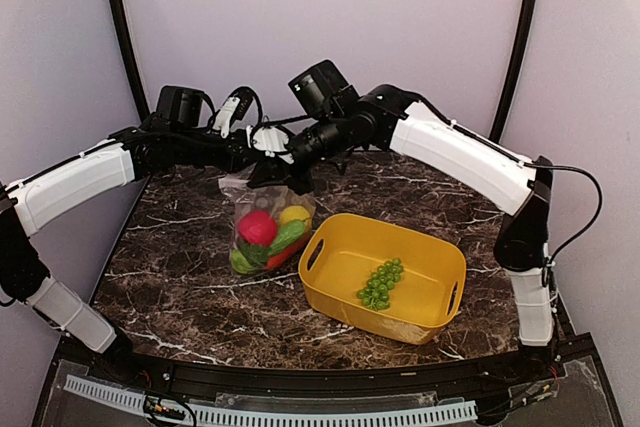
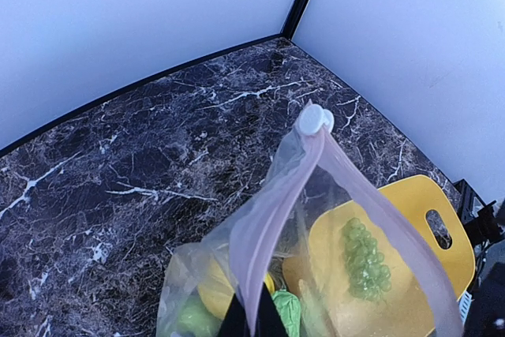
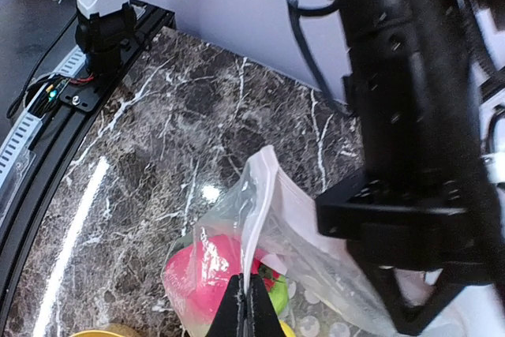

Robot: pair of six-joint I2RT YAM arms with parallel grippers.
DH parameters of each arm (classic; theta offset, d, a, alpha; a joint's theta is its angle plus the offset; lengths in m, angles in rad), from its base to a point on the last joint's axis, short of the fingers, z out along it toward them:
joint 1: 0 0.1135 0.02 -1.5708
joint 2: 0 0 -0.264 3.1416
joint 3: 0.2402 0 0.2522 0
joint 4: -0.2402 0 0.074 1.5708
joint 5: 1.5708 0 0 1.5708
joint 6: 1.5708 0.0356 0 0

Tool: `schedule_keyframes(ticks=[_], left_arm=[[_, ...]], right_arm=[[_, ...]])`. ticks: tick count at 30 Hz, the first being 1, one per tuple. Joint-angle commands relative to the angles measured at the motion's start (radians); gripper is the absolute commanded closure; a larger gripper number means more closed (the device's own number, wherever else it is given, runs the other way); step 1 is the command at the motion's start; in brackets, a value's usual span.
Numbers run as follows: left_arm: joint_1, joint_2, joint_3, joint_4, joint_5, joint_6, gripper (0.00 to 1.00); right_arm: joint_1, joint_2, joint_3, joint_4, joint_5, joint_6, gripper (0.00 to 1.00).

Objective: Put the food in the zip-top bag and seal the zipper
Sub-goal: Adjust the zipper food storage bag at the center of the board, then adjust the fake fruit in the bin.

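Observation:
The clear zip-top bag (image 1: 265, 232) hangs above the marble table, holding a red ball (image 1: 257, 227), a yellow lemon (image 1: 294, 214) and green pieces. My left gripper (image 1: 262, 144) is shut on the pinkish zipper strip (image 2: 260, 226) of the bag's mouth; the white slider tab (image 2: 316, 120) sits at its far end. My right gripper (image 1: 283, 169) is shut on the other side of the mouth strip (image 3: 259, 219). The red ball (image 3: 203, 270) shows through the bag in the right wrist view. The green grape bunch (image 1: 381, 284) lies in the yellow basket (image 1: 440, 247).
The yellow basket stands right of the bag, close to it, and also shows in the left wrist view (image 2: 430, 226). White walls with black posts enclose the back. A black rail (image 3: 47, 179) runs along the table edge.

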Motion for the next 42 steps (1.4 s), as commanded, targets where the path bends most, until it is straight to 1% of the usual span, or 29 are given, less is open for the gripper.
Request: schedule_keyframes(ticks=[1,2,4,6,8,10,13,16,20,26,29,33,37,38,40,41,42], left_arm=[[0.005,-0.004,-0.002,-0.006,-0.006,0.001,0.99],[0.005,-0.007,-0.003,-0.005,-0.014,0.001,0.99],[0.006,-0.011,-0.005,-0.002,-0.015,0.004,0.99],[0.005,-0.010,-0.006,-0.001,-0.011,0.003,0.99],[0.005,-0.009,-0.006,0.000,-0.008,0.003,0.99],[0.005,-0.008,-0.006,-0.001,-0.008,0.003,0.99],[0.005,-0.007,-0.006,-0.002,-0.014,0.007,0.99],[0.005,-0.006,-0.007,-0.003,-0.021,0.015,0.99],[0.004,-0.009,-0.005,-0.007,-0.028,0.021,0.99],[0.005,-0.014,-0.003,-0.017,-0.062,0.058,0.99],[0.005,-0.008,-0.001,-0.010,-0.061,0.053,0.99],[0.004,0.019,0.045,-0.035,-0.040,0.048,0.99],[0.005,0.057,0.114,-0.089,-0.050,0.056,0.99],[0.005,0.063,0.119,-0.091,-0.053,0.055,0.99],[0.004,0.069,0.127,-0.093,-0.060,0.050,0.99],[0.005,0.071,0.129,-0.094,-0.062,0.049,0.99],[0.005,0.076,0.129,-0.094,-0.067,0.044,0.99]], right_arm=[[0.003,-0.009,-0.055,0.012,-0.029,0.032,1.00],[0.005,-0.012,-0.047,0.011,-0.025,0.039,0.97],[0.001,-0.015,-0.014,-0.001,-0.013,0.048,0.79],[-0.006,-0.023,0.021,-0.025,-0.013,0.051,0.66],[-0.020,-0.034,0.035,-0.042,-0.023,0.069,0.57],[-0.037,-0.048,0.030,-0.054,-0.051,0.100,0.50],[-0.052,-0.079,0.004,-0.083,-0.074,0.106,0.46],[-0.085,-0.128,-0.021,-0.123,-0.104,0.106,0.45],[-0.148,-0.239,-0.168,-0.143,-0.136,0.090,0.44],[-0.243,-0.416,-0.518,-0.135,-0.092,0.051,0.43],[-0.258,-0.475,-0.718,-0.127,-0.031,0.008,0.42],[-0.260,-0.512,-0.948,-0.128,0.085,-0.101,0.41],[-0.254,-0.507,-1.099,-0.125,0.185,-0.202,0.40],[-0.250,-0.507,-1.117,-0.119,0.199,-0.221,0.38],[-0.246,-0.507,-1.137,-0.102,0.207,-0.253,0.29],[-0.245,-0.501,-1.139,-0.096,0.202,-0.264,0.26],[-0.240,-0.493,-1.137,-0.087,0.197,-0.270,0.18]])
